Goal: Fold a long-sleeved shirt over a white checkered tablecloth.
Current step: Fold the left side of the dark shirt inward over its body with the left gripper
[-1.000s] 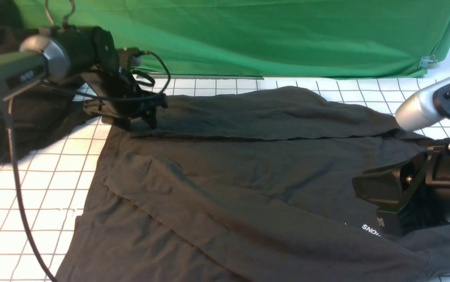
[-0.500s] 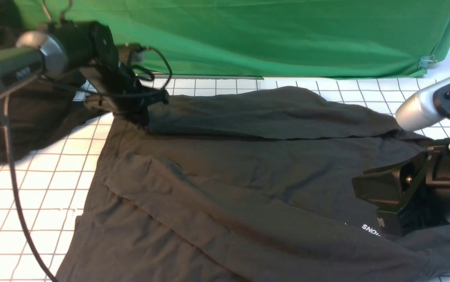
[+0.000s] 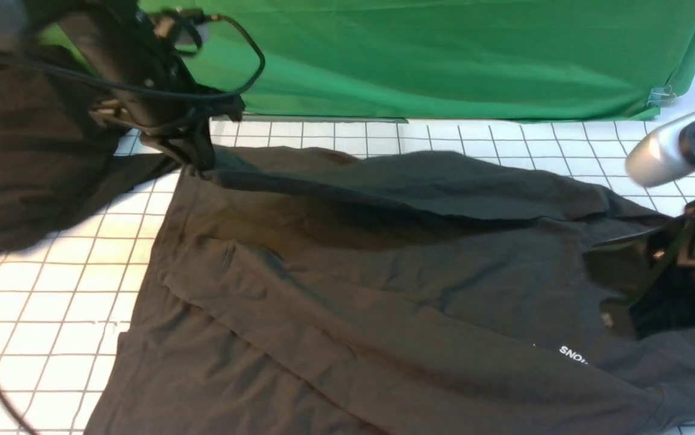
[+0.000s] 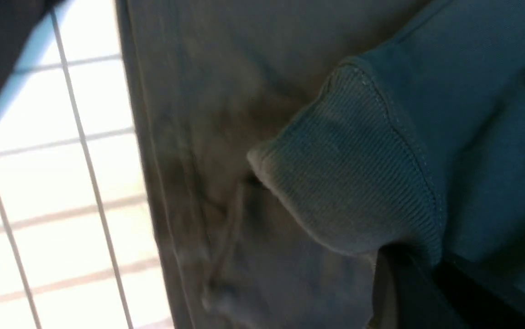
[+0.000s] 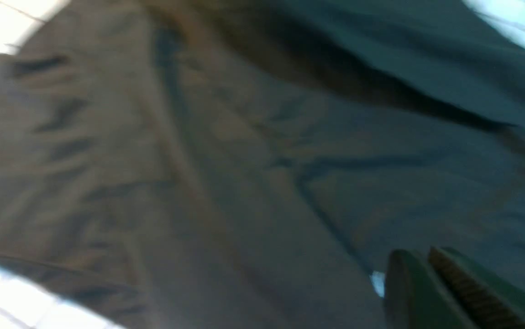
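The long-sleeved shirt (image 3: 353, 290), dark olive-black, lies spread on the white checkered tablecloth (image 3: 39, 290), its white print (image 3: 572, 354) near the right. My left gripper (image 3: 201, 158) hangs above the shirt's far left corner, shut on the ribbed sleeve cuff (image 4: 349, 164); the left wrist view shows the cuff pinched at the left gripper (image 4: 420, 265). The sleeve (image 3: 420, 187) hangs lifted from it across the shirt's far edge. My right gripper (image 3: 598, 290) hovers over the shirt's right side. In the right wrist view the right gripper (image 5: 420, 262) is shut, with no cloth seen between the jaws.
A blacker garment heap (image 3: 21, 151) lies at the far left, partly under my left arm. The green backdrop (image 3: 444, 60) hangs along the table's far edge, with a clip (image 3: 660, 93) at its right corner. A cable (image 3: 245, 54) loops off the left wrist.
My left gripper has closed on the cuff and risen up and back, lifting the sleeve off the shirt. My right gripper has shifted slightly to the right.
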You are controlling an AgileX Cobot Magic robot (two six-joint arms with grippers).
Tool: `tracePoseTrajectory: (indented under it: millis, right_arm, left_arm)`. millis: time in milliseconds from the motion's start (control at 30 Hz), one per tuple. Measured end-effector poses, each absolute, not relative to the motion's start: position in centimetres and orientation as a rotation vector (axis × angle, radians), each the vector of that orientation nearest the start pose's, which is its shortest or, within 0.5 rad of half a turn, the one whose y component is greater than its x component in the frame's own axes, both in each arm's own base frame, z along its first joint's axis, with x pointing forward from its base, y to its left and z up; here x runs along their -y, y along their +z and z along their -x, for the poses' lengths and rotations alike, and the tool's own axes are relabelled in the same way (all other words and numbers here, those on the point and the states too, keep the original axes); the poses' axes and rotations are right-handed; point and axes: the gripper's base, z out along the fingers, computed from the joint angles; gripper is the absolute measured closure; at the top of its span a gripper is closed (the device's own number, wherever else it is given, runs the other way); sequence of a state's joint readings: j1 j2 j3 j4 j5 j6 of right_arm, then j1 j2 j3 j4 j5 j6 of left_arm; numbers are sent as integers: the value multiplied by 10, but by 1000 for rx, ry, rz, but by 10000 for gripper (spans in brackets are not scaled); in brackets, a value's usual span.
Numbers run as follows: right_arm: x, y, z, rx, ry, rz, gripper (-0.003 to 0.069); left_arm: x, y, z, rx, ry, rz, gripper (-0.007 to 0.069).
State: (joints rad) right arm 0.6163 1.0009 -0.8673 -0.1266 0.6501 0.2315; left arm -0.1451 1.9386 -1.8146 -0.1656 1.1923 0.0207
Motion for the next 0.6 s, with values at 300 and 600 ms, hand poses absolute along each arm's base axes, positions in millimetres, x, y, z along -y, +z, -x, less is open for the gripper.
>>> tracePoseTrajectory:
  millis: [300, 600]
  right_arm:
    - [-109, 329, -170, -2279, 260, 495, 652]
    - [-110, 329, -170, -2286, 281, 483, 652]
  left_arm:
    - [62, 290, -323, -2914, -278, -107, 586]
    - [51, 219, -263, -3053, -235, -19, 547]
